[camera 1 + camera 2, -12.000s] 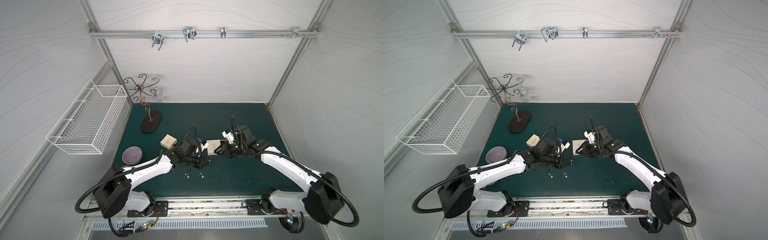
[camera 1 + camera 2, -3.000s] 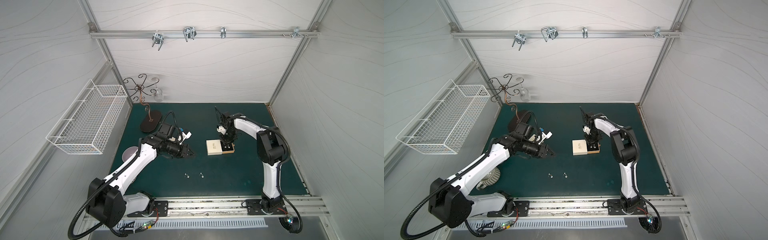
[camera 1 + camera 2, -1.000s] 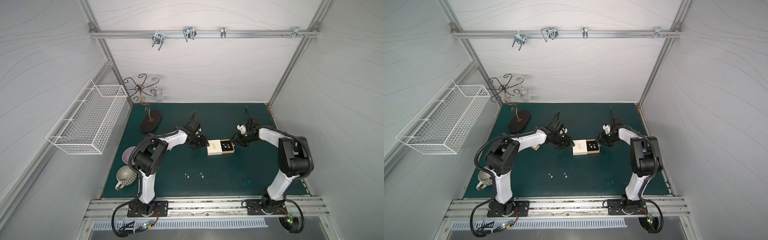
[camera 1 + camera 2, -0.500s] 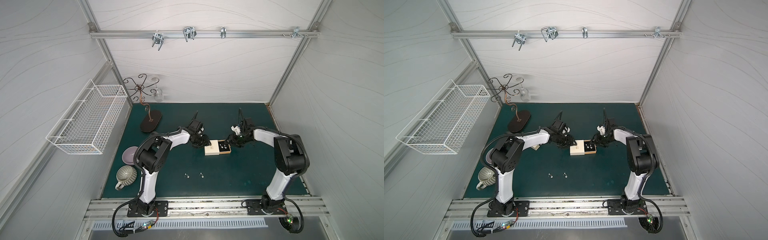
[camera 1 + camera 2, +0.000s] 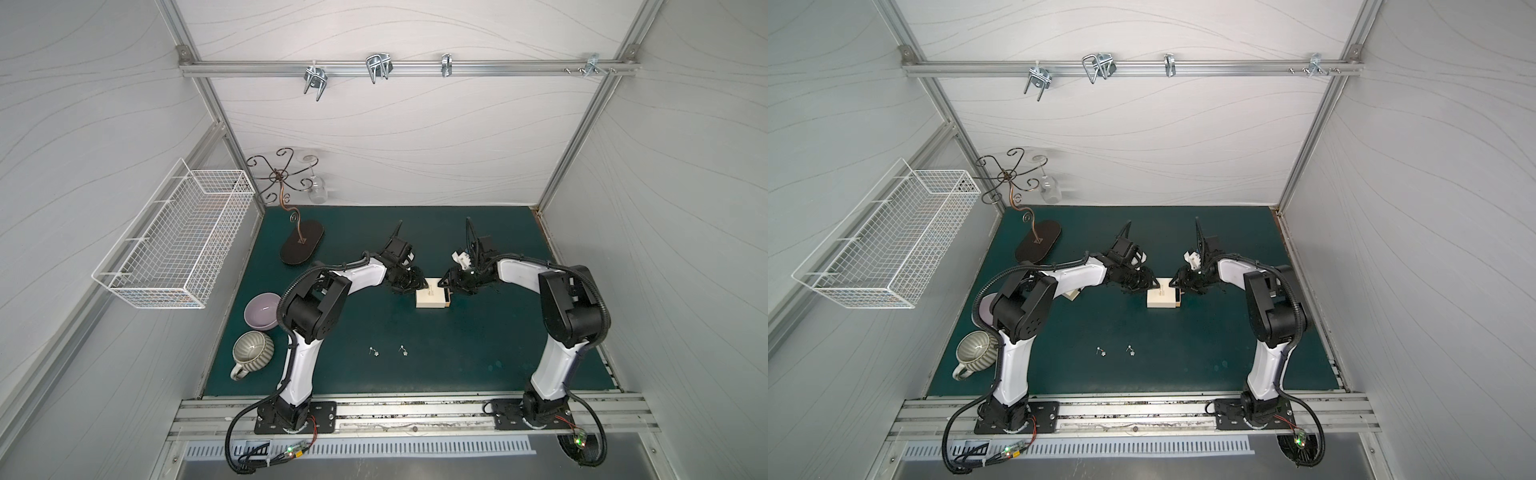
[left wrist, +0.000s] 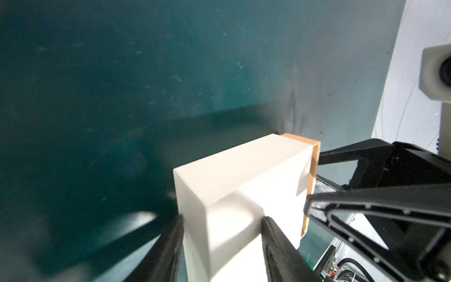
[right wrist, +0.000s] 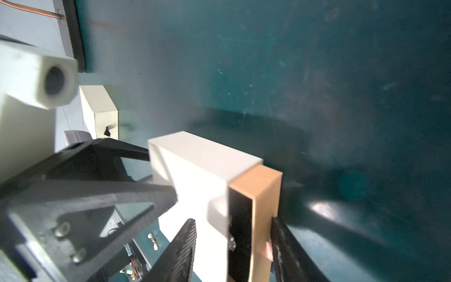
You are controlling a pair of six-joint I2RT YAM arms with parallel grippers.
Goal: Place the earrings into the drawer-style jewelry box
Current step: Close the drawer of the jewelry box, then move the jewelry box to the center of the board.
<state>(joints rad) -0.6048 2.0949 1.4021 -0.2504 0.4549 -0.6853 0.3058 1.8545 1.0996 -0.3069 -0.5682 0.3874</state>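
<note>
The jewelry box (image 5: 432, 297), a white sleeve with a tan drawer (image 7: 266, 207), lies mid-mat and shows in both top views (image 5: 1163, 298). The drawer stands a narrow crack out, and an earring glints in the dark gap (image 7: 231, 240). My left gripper (image 6: 222, 224) is open over the sleeve's left end, one finger (image 6: 177, 239) against the end face, the other above the top. My right gripper (image 7: 231, 219) is open over the drawer end, one finger (image 7: 277, 241) against the tan front. Two earrings (image 5: 375, 352) (image 5: 403, 350) lie on the mat nearer the front.
A second cream box (image 5: 1073, 295) sits behind the left forearm. A purple bowl (image 5: 262, 311) and a striped mug (image 5: 251, 353) stand at the mat's left edge. A black-based wire stand (image 5: 301, 247) is at the back left. A wire basket (image 5: 174, 249) hangs on the left wall.
The drawer, pulled out a second ago with earrings showing inside, has slid almost fully into the sleeve. Both grippers have come closer together and the box is in about the same spot.
</note>
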